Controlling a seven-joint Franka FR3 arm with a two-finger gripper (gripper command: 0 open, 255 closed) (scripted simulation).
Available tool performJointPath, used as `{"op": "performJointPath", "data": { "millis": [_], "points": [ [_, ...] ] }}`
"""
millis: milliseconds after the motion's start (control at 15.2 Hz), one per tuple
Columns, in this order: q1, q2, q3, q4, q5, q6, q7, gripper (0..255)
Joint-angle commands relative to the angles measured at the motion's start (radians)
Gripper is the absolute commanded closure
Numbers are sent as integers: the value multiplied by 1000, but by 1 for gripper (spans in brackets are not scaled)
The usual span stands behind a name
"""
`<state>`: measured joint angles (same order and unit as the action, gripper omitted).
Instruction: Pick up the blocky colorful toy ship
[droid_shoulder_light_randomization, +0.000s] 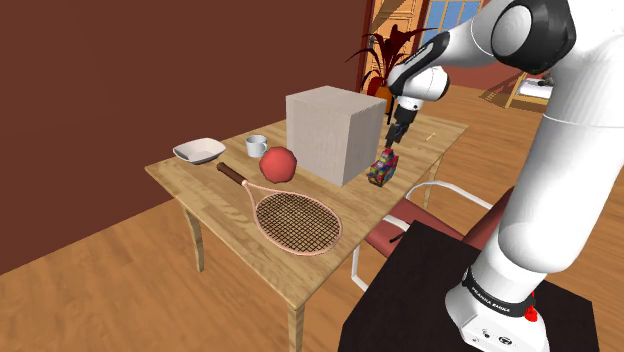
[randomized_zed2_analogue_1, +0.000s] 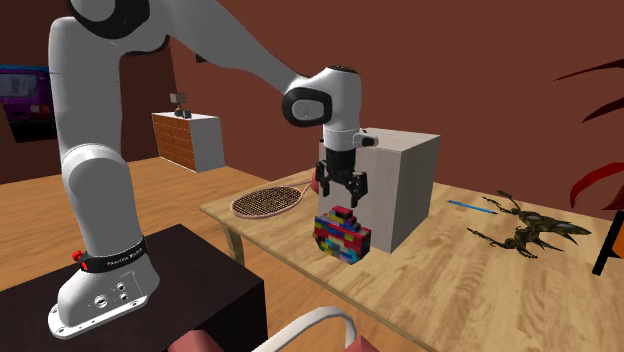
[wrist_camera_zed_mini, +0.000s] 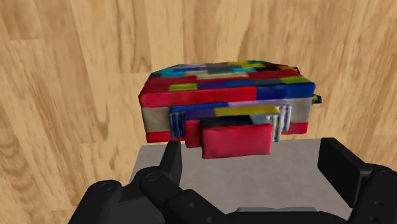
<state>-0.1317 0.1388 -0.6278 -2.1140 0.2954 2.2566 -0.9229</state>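
**Open claw poised over the toy ship beside the grey box**

The black claw (randomized_zed2_analogue_1: 340, 190) hangs pointing down with its two fingers (wrist_camera_zed_mini: 170, 159) spread apart and clamped on nothing. Directly under it is the toy ship (randomized_zed2_analogue_1: 341, 234), a blocky hull of red, blue, yellow and green bricks. In the wrist view a red block on the ship's near side sits between the fingers with a gap on either side. Whether the fingertips touch the top of the ship I cannot tell.

The ship stands on the wooden worktop (droid_shoulder_light_randomization: 220, 200), close to the edge facing the robot's stand, just beside one wall of a big plain grey box (droid_shoulder_light_randomization: 335, 133).

There are two open containers, both beyond the box towards the shoulder view's left. One is a shallow white bowl (droid_shoulder_light_randomization: 199, 150) with a plain white inside. The other is a small pale cup (droid_shoulder_light_randomization: 257, 144), whose inside I cannot make out.

Also on the worktop:
- One red ball (droid_shoulder_light_randomization: 279, 164) lies near the box.
- One racket (droid_shoulder_light_randomization: 290, 215) lies flat with its handle towards the bowl.
- One dark, spindly, insect-like figure (randomized_zed2_analogue_1: 520, 230) lies past the box.
- One thin blue stick (randomized_zed2_analogue_1: 465, 204) lies near that figure.

One red chair (droid_shoulder_light_randomization: 420, 210) with a white frame stands between the worktop and the black stand (droid_shoulder_light_randomization: 430, 290).
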Motion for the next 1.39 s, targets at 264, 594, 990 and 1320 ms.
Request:
{"op": "performJointPath", "data": {
  "millis": [264, 594, 990, 1320],
  "points": [
    [-11, 46, 10, -17, 47, 48, -41, 0],
    [-13, 48, 10, -14, 49, 47, -43, 255],
    [-9, 36, 7, -13, 37, 38, -33, 255],
    [0, -7, -4, 11, -8, -16, 5, 255]
  ]
}}
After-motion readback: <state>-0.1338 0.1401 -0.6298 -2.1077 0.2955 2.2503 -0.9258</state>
